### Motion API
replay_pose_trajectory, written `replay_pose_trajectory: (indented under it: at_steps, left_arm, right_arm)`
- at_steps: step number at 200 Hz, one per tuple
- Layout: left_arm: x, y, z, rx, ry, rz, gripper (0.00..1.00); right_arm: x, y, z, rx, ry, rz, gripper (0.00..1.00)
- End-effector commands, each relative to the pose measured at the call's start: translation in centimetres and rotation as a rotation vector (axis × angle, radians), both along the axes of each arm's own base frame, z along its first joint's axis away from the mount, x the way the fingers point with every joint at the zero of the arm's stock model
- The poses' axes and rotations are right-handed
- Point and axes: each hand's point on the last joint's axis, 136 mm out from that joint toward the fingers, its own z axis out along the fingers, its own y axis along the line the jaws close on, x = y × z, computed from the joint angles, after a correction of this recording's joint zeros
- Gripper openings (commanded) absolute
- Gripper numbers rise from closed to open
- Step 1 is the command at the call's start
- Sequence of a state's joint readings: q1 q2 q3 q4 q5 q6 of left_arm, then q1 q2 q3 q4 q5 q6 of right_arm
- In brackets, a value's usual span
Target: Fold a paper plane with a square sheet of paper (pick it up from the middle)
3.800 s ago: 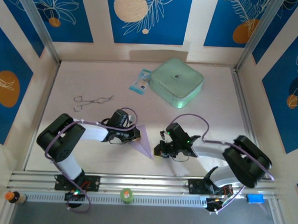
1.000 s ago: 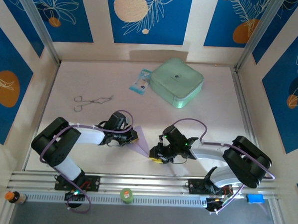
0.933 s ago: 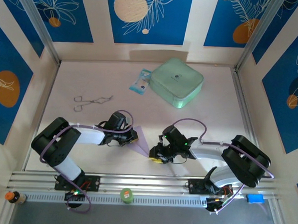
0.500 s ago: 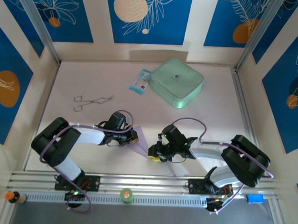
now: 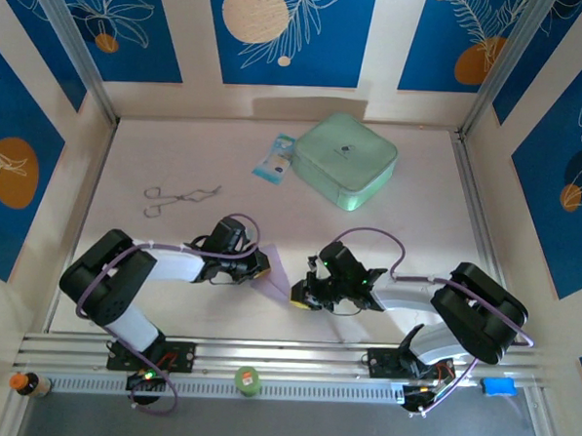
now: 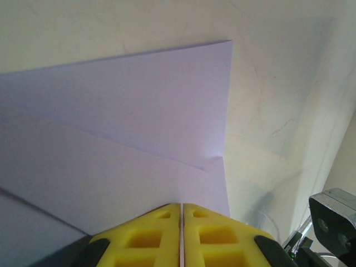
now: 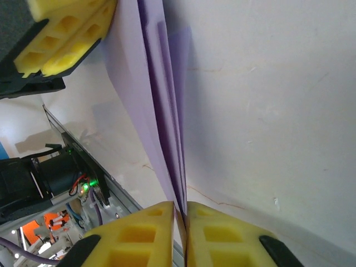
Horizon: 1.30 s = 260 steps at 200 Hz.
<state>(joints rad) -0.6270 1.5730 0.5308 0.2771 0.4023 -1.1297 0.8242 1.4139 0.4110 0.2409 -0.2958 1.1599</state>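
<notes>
Pale smooth tabletop (image 5: 418, 225) lies under the thin lavender paper (image 5: 276, 276), creased into a triangle between the arms, tapering toward the near right. Its narrow end is clamped by the right gripper; the left gripper (image 6: 182, 208) is over its wide part.

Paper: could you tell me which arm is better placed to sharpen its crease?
Right, probably: the right gripper pinches the paper where its layers stack; the left gripper merely sits over the wide part.
</notes>
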Motion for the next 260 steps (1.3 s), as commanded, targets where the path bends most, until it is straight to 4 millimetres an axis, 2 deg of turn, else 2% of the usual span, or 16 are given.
replay_pose_trajectory:
  at_steps: [1,29,55,93,126,181,226,260]
  left_arm:
    - [0.5,-0.1,1.6,-0.029,-0.043,0.009,0.13]
    - [0.8,0.1,3.2,-0.013,-0.089,0.004,0.19]
    - [1.2,1.2,4.8,0.046,-0.147,0.019,0.27]
    - [1.7,4.0,7.4,0.178,-0.259,0.054,0.32]
    - [1.8,5.7,9.0,0.224,-0.33,0.103,0.34]
    - [2.0,6.4,9.8,0.231,-0.371,0.129,0.35]
    - [2.1,6.6,10.2,0.238,-0.382,0.134,0.35]
    - [1.9,7.2,10.3,0.271,-0.384,0.139,0.35]
  right_arm:
    - [-0.4,-0.3,-0.8,-0.007,0.008,0.014,0.1]
    - [-0.5,-0.4,-0.4,0.001,-0.026,0.037,0.06]
    - [-0.2,-0.9,0.3,-0.025,-0.098,0.059,0.05]
    - [0.3,-2.0,2.3,-0.095,-0.322,0.13,0.05]
    - [1.1,-3.1,4.0,-0.173,-0.532,0.175,0.05]
    - [2.6,-5.3,6.0,-0.314,-0.736,0.141,0.04]
    - [3.9,-7.7,6.4,-0.57,-0.769,0.105,0.03]
    - [4.6,-8.3,6.9,-0.683,-0.794,0.079,0.03]
